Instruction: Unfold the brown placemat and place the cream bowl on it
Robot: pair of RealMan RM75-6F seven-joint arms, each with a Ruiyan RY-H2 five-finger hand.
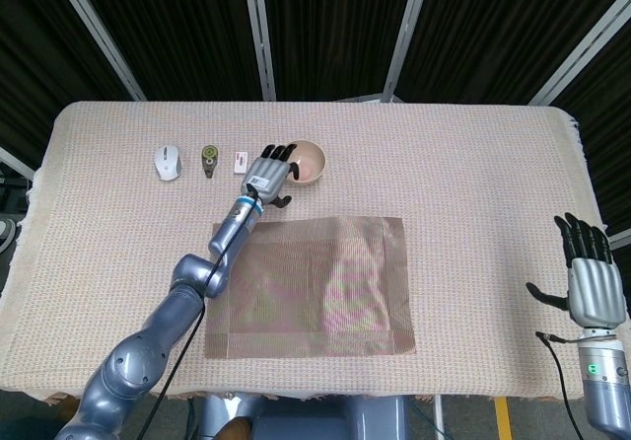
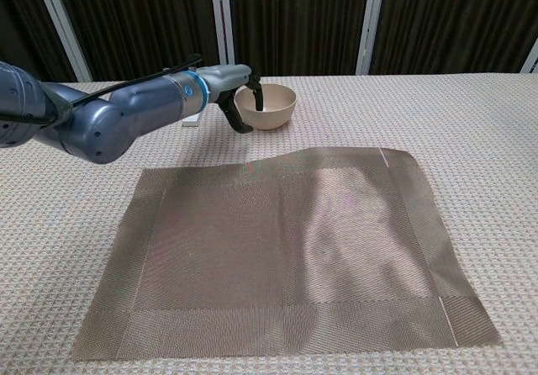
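Observation:
The brown placemat (image 1: 308, 287) (image 2: 286, 249) lies spread open on the tablecloth, with a raised ripple right of its middle. The cream bowl (image 1: 308, 162) (image 2: 273, 106) stands upright on the cloth just beyond the mat's far edge. My left hand (image 1: 268, 174) (image 2: 239, 97) is at the bowl's left rim. Its fingers (image 2: 261, 96) dip inside the bowl and the thumb curls round the outer wall, so it straddles the rim. My right hand (image 1: 589, 287) hovers off the table's right edge, fingers spread, holding nothing.
A white mouse (image 1: 168, 161), a small dark green object (image 1: 209, 159) and a small white card (image 1: 240, 162) (image 2: 192, 123) lie in a row left of the bowl. The woven cloth (image 1: 473, 164) covers the whole table.

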